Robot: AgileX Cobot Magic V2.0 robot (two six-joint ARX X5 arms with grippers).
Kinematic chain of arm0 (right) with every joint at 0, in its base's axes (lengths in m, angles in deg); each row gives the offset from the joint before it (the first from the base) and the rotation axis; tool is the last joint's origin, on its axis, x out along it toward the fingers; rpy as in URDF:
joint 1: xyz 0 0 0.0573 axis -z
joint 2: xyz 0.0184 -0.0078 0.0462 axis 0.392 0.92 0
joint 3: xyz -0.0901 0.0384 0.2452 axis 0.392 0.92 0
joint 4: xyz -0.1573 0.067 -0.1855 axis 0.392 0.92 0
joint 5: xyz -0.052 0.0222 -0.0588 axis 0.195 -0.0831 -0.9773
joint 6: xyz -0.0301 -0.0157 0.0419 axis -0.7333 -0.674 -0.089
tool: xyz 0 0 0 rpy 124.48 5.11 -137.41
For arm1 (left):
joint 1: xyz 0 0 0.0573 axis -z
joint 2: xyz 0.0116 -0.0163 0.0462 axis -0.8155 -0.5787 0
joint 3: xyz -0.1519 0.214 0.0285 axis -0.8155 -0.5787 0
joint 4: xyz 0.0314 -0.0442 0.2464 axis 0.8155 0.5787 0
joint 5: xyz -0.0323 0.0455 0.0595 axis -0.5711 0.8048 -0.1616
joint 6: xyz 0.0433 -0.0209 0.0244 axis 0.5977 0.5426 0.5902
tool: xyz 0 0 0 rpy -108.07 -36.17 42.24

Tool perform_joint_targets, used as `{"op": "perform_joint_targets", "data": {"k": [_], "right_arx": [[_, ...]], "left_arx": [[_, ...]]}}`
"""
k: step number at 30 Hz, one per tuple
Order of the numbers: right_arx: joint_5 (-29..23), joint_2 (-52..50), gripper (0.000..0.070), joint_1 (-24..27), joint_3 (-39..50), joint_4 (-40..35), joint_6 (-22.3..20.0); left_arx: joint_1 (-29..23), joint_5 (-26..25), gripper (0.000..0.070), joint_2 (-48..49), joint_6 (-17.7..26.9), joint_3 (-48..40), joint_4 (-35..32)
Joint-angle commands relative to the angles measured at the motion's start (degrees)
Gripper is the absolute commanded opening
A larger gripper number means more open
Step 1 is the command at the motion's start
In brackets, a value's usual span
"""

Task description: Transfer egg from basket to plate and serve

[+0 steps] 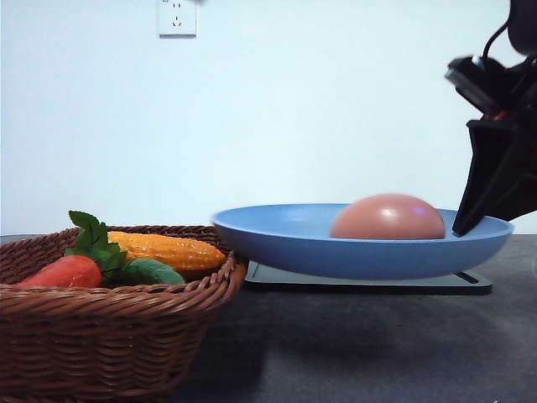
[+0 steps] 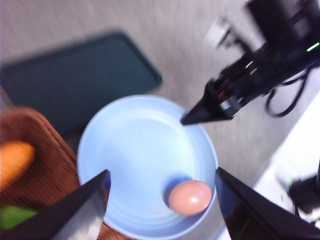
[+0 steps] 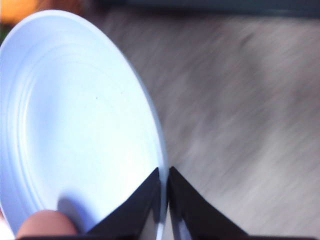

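The pinkish-brown egg (image 1: 388,218) lies in the blue plate (image 1: 285,239), near the rim on the right. My right gripper (image 1: 464,228) is shut on that rim, one finger inside and one outside, as the right wrist view shows (image 3: 164,190) with the egg (image 3: 47,224) close by. In the left wrist view my left gripper (image 2: 161,172) hangs open and empty above the plate (image 2: 135,150) and the egg (image 2: 189,197), with the right gripper (image 2: 186,120) pinching the far rim. The wicker basket (image 1: 109,336) stands at the left.
In the basket lie a red-orange vegetable with green leaves (image 1: 67,270), a yellow corn cob (image 1: 168,249) and a green vegetable (image 1: 153,272). A flat black tray (image 1: 369,284) sits under and behind the plate. A white wall with a socket (image 1: 177,17) stands behind.
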Motion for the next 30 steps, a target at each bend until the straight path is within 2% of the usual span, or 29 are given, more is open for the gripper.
{"op": "perform_joint_targets", "data": {"k": [1,8,18,23,30], "right_arx": [[0.7,2.8,0.0000,1.0,-3.0,-0.8,-2.3],[0.3,15.1,0.0000,5.5,-15.2,-1.1,-4.0],[0.1,32.7,0.0000,7.4,-32.2,-0.8,-3.7],[0.1,39.0,0.0000,8.0,-36.6,-0.4,-2.9],[0.0,42.4,0.0000,8.5,-37.5,-0.8,-2.9]], "left_arx": [[0.0,1.7,0.0427,2.5,0.8,1.3,0.0],[-0.6,8.2,0.0427,12.8,2.3,1.3,0.4],[-0.6,11.7,0.0426,19.7,2.3,1.3,1.6],[-0.6,11.7,0.0426,19.6,2.2,1.3,3.5],[-0.6,11.6,0.0426,17.9,2.0,1.3,4.8]]}}
